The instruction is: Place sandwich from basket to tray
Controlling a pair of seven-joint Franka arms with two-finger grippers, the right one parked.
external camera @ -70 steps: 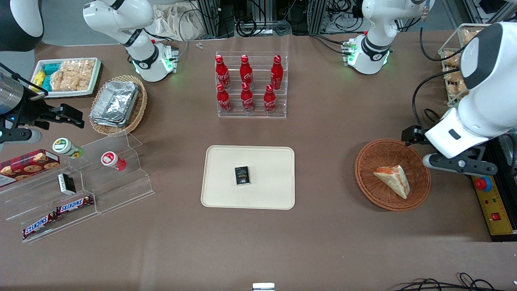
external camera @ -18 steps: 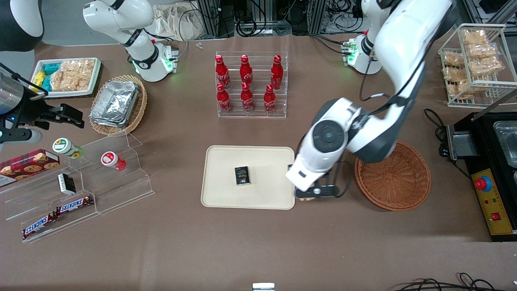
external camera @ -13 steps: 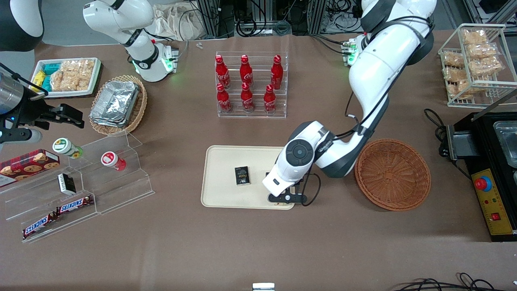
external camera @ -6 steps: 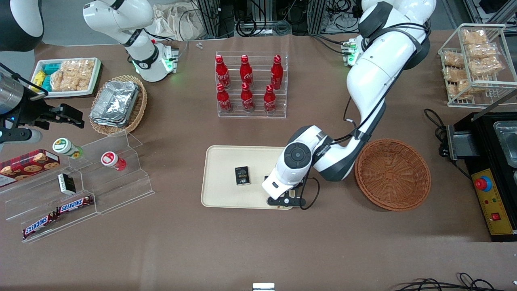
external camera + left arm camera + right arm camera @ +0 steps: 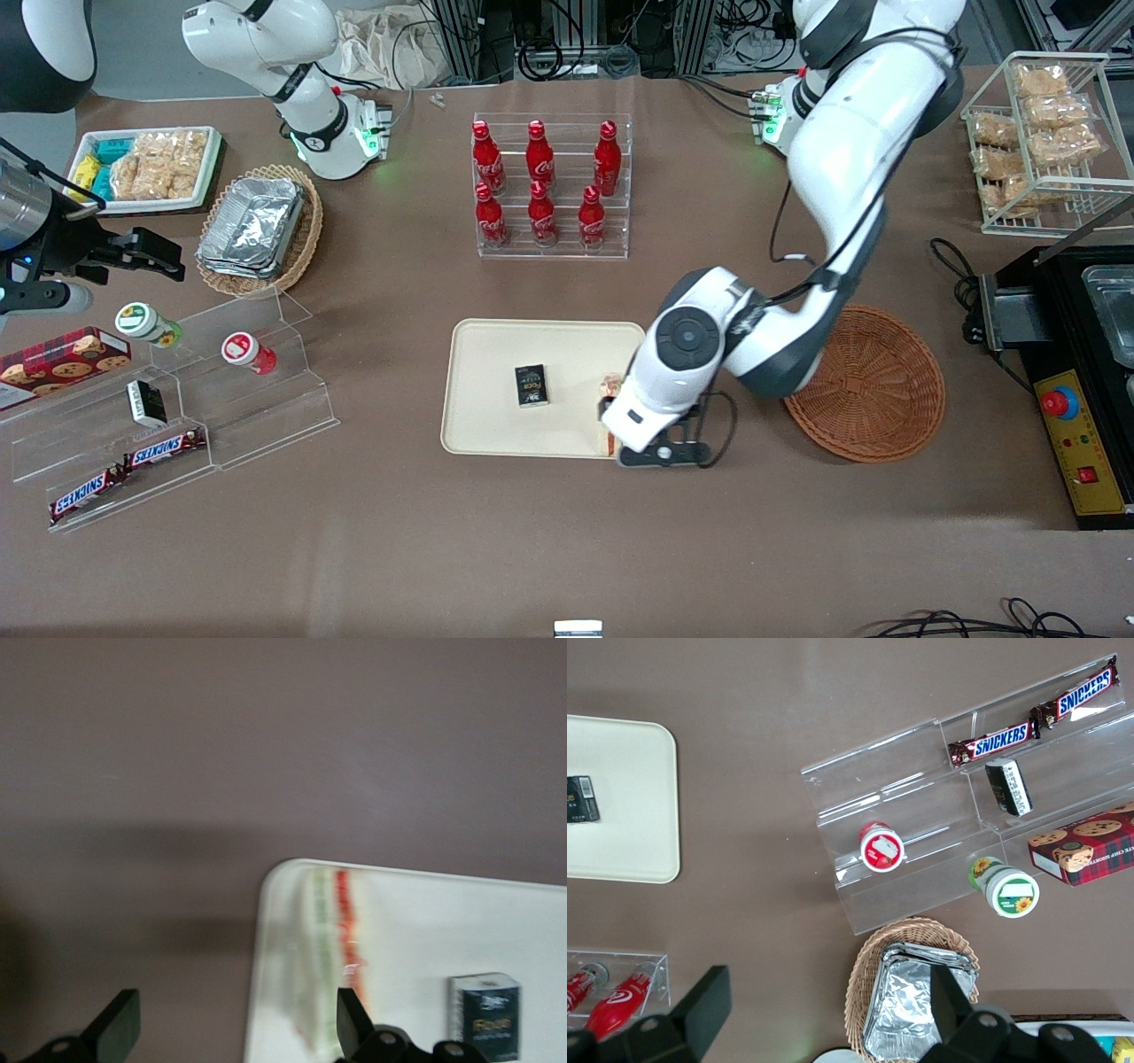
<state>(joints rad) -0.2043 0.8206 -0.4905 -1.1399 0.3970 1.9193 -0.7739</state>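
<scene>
sandwich point(image 5: 330, 961) blurred and cut by the frame edge, gripper point(image 5: 232, 1034) only partly in view, basket point(image 5: 873, 390) rim hidden under arm

The front camera looked steeply down on the whole tabletop point(image 5: 354, 549). The left wrist camera hung close over the tray point(image 5: 416, 930), facing down. The right wrist camera sat higher, also downward. All three shared the tray.

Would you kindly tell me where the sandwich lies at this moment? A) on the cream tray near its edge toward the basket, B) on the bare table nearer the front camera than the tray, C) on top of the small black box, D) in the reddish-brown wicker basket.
A: the sandwich lies on the tray by its rim, apart from the small black box; the basket holds nothing, and the gripper hovers above, jaws open.
</scene>
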